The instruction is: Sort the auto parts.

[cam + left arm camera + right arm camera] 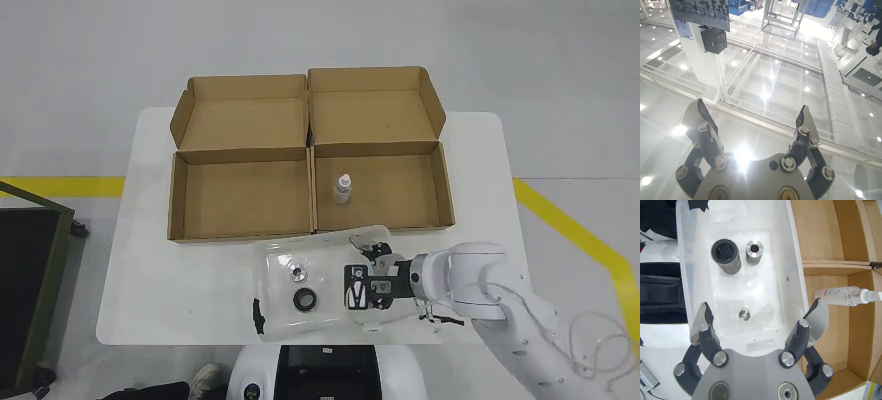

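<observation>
Three metal parts stand in the white tub [300,243]: a wide dark sleeve [726,255], a smaller silver bushing [754,252] just beside it, and a tiny silver piece [744,315] apart from both, nearer the tub's right end. The right gripper [761,305] hangs over that end of the tub, its jaws spread wide and holding nothing, with the tiny piece below the gap. Just beyond the tub lie an open left box [240,195] and a right box [400,190]; a small bottle [343,187] sits in the right one. The left gripper [752,105] points up at the ceiling, jaws apart and empty.
</observation>
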Motion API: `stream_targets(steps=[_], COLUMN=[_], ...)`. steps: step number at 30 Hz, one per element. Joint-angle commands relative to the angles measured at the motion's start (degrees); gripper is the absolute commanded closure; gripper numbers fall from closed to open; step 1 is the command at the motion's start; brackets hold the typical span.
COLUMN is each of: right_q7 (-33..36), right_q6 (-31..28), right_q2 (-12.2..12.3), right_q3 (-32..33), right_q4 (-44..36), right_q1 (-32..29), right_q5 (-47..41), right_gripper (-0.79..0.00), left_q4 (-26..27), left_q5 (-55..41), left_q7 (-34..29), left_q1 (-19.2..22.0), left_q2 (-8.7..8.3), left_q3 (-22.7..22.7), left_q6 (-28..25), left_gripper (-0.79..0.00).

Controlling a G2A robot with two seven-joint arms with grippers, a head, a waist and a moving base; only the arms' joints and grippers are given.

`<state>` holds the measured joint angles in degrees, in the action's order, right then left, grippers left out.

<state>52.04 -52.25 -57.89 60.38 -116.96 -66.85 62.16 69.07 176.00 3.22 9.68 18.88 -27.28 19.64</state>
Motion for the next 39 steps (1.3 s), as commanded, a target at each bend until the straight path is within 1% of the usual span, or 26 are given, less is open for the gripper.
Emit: stream_targets(steps=[1,3,5,10,12,13,15,16,20,22,31,34,37,38,39], right_q7=[0.3,0.5,0.6,1.1,1.3,1.5,1.7,1.7,2.0,2.1,2.8,2.9,3.0,2.9,3.0], right_q6=[0.3,0.5,0.6,1.1,1.3,1.5,1.7,1.7,2.0,2.1,2.8,3.1,3.4,3.5,3.5], right_q2=[0.4,0.9,1.3,2.0,2.3,2.4,2.6,2.6,2.8,2.9,2.8,2.7,2.6,2.6,2.6], right_q3=[-0.5,-1.0,-1.7,-2.8,-3.1,-3.3,-3.8,-4.0,-5.2,-6.3,-9.9,-10.7,-11.1,-11.2,-11.3], right_q4=[0.1,0.5,0.8,1.4,1.5,1.6,1.9,2.0,2.9,3.3,5.7,6.1,6.4,6.4,6.4], right_q1=[0.0,0.0,0.0,0.3,0.5,0.6,0.8,0.9,1.4,1.8,4.0,4.5,4.9,5.0,5.1], right_q5=[0.2,0.1,0.5,0.4,0.6,0.8,1.3,1.6,2.8,4.2,6.4,6.4,6.2,6.1,6.1], right_gripper=[-0.785,-0.785,-0.723,-0.643,-0.600,-0.566,-0.533,-0.529,-0.462,-0.391,-0.357,-0.323,-0.259,-0.203,-0.169], left_q4=[0.0,0.0,0.0,0.0,0.0,0.0,0.0,0.0,0.0,0.0,0.0,0.0,0.0,0.0,0.0], left_q5=[0.0,0.0,0.0,0.0,0.0,0.0,0.0,0.0,0.0,0.0,0.0,0.0,0.0,0.0,0.0], left_q7=[0.0,0.0,0.0,0.0,0.0,0.0,0.0,0.0,0.0,0.0,0.0,0.0,0.0,0.0,0.0], left_q1=[0.0,0.0,0.0,0.0,0.0,0.0,0.0,0.0,0.0,0.0,0.0,0.0,0.0,0.0,0.0], left_q2=[0.00,0.00,0.00,0.00,0.00,0.00,0.00,0.00,0.00,0.00,0.00,0.00,0.00,0.00,0.00], left_q3=[0.0,0.0,0.0,0.0,0.0,0.0,0.0,0.0,0.0,0.0,0.0,0.0,0.0,0.0,0.0], left_q6=[0.0,0.0,0.0,0.0,0.0,0.0,0.0,0.0,0.0,0.0,0.0,0.0,0.0,0.0,0.0], left_gripper=[-0.785,-0.785,-0.785,-0.785,-0.785,-0.785,-0.785,-0.785,-0.785,-0.785,-0.785,-0.785,-0.785,-0.785,-0.785])
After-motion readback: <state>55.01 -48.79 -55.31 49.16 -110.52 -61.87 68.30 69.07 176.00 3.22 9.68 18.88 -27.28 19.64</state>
